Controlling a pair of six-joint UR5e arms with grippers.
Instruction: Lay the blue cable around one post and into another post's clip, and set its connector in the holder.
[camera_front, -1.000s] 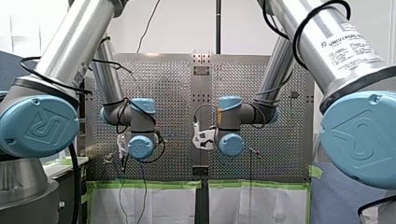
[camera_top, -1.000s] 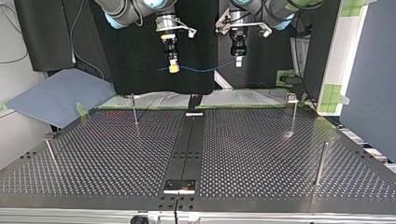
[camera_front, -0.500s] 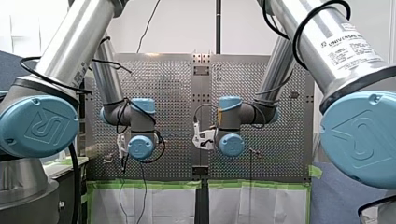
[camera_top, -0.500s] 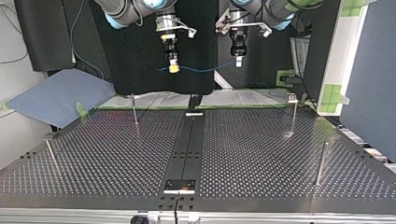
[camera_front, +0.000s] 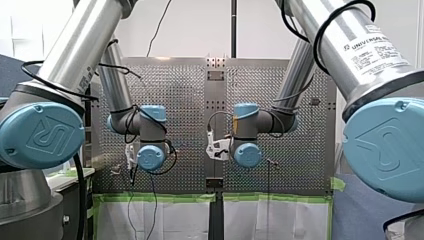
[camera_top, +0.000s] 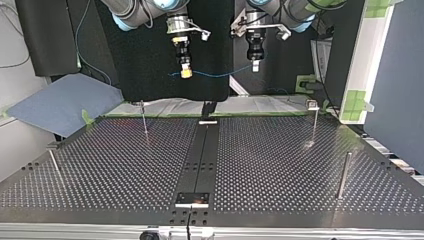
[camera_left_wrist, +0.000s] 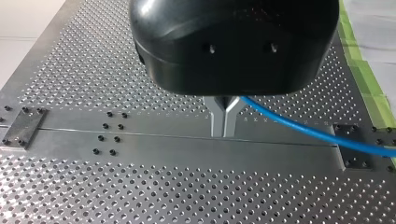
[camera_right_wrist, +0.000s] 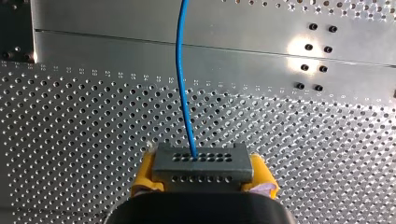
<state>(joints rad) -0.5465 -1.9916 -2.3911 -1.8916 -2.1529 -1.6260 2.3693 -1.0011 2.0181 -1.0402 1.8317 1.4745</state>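
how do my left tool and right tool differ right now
Left tool has bare metal fingers; right tool has yellow pads. Left tool pinches the blue cable itself; right tool clamps its grey connector. Both are shut, raised above the table.

Above the worktop (camera_top: 280, 165), the blue cable (camera_top: 220, 75) bars the gap between the left pincer (camera_top: 255, 66) and the right pincer (camera_top: 186, 73), which clamps its connector (camera_right_wrist: 201, 163). Below, four thin uprights stand well apart: far-left post (camera_top: 144, 119), near-left post (camera_top: 54, 161), far-right post (camera_top: 314, 125), near-right post (camera_top: 343, 175). Wide lanes lie between them.
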